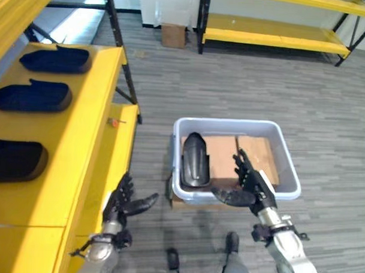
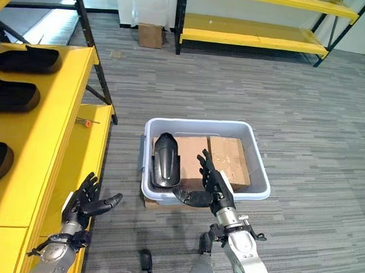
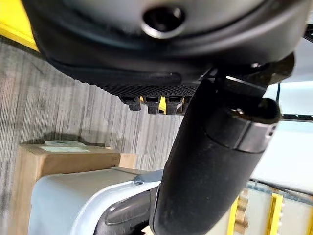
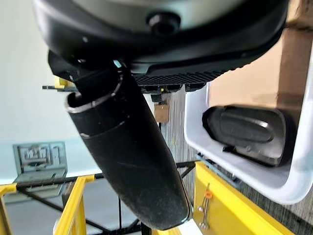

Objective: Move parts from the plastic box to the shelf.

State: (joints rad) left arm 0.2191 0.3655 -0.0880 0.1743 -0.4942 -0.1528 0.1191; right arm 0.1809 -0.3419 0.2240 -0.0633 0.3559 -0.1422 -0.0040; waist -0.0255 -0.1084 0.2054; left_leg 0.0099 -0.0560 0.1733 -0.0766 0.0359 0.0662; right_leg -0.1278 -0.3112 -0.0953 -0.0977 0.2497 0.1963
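One black part (image 1: 195, 160) is left in the plastic box (image 1: 289, 170); the right hand (image 1: 253, 184), fingers spread, is held over its near rim, the left hand (image 1: 123, 200), fingers apart, beside the shelf (image 1: 80, 139) edge.

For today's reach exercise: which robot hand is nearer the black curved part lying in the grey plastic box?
Right. The right hand hovers open over the box's near rim beside the black curved part; the left hand hangs open by the yellow shelf.

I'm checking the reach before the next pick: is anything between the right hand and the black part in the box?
Only open space. The right hand, fingers open, hovers at the near wall of the plastic box. The black part lies uncovered in the box's left half beside the cardboard; nothing covers it.
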